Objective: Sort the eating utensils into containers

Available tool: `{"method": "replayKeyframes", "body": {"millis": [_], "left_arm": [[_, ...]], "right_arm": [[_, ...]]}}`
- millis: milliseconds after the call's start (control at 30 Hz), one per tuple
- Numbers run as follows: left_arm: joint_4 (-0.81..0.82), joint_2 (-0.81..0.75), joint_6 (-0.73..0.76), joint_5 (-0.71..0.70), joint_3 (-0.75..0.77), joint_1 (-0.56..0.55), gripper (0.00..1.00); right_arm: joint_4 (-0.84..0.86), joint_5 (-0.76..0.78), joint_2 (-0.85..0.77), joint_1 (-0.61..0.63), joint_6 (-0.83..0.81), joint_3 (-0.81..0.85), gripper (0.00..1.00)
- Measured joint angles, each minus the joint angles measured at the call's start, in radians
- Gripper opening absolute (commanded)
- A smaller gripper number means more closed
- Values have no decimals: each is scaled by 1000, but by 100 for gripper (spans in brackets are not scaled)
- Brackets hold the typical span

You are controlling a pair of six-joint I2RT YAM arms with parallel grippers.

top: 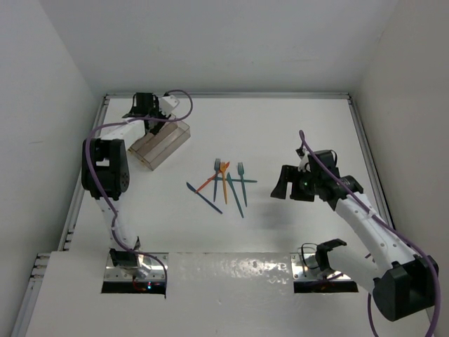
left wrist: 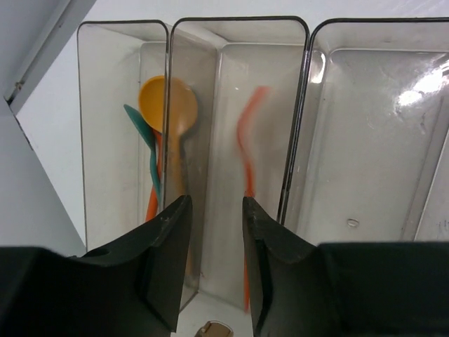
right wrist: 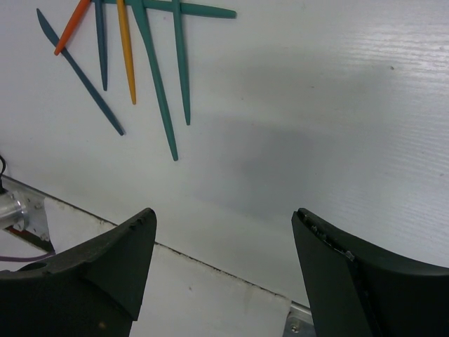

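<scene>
Left wrist view, K: left gripper (left wrist: 216, 206) hangs tilted over the tray (left wrist: 238, 19), fingers narrowly apart, pinching nothing that I can see. An orange piece (left wrist: 247, 151) shows in the middle compartment, motion-smeared, so I cannot read its type.

M: Judgement: a drop in progress, since the smear and the parted fingers both fit that. Why centred on that slot?

K: Probably so the piece goes down lengthwise between the walls. The slots look only a little longer than a utensil, and a skewed piece could bridge a divider.

M: Other compartments?

K: The 9 o'clock one holds an orange spoon (left wrist: 168, 105) and a teal spoon (left wrist: 144, 133), bowls toward 12. In the 3 o'clock one I see no utensil, only a small speck I cannot identify.

M: Two colours share a slot, so the sorting looks to be by type. Top external?

K: The tray sits at 10 o'clock on the table (top: 295, 126). It is well apart from the pile (top: 224, 184) at centre, which is forks and knives in orange, teal and dark blue, several crossing.

M: Right side?

K: Right gripper (right wrist: 223, 217) hovers at 3 o'clock of the pile, near it but not touching. Its jaws are wide and hold nothing. Its own camera has the handle ends at 11 o'clock.

M: It is probably wide so it can straddle a thin, flat handle. The risk is that crossed pieces drag a neighbour along. More utensils lie out than in.
</scene>
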Motion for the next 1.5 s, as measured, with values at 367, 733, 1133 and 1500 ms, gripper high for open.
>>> {"method": "replayKeyframes", "body": {"millis": [367, 733, 1133, 1500], "left_arm": [[-10, -117, -351, -17, -4, -25, 36], [-107, -271, -940, -120, -42, -443, 29], [-182, -199, -1205, -177, -259, -637, 22], [-171, -171, -1262, -198, -296, -669, 21]], "right_arm": [[5, -1, -5, 0, -7, 0, 78], [4, -2, -94, 0, -7, -34, 78], [-21, -13, -165, 0, -11, -55, 78], [-44, -13, -199, 0, -15, -69, 78]]}}
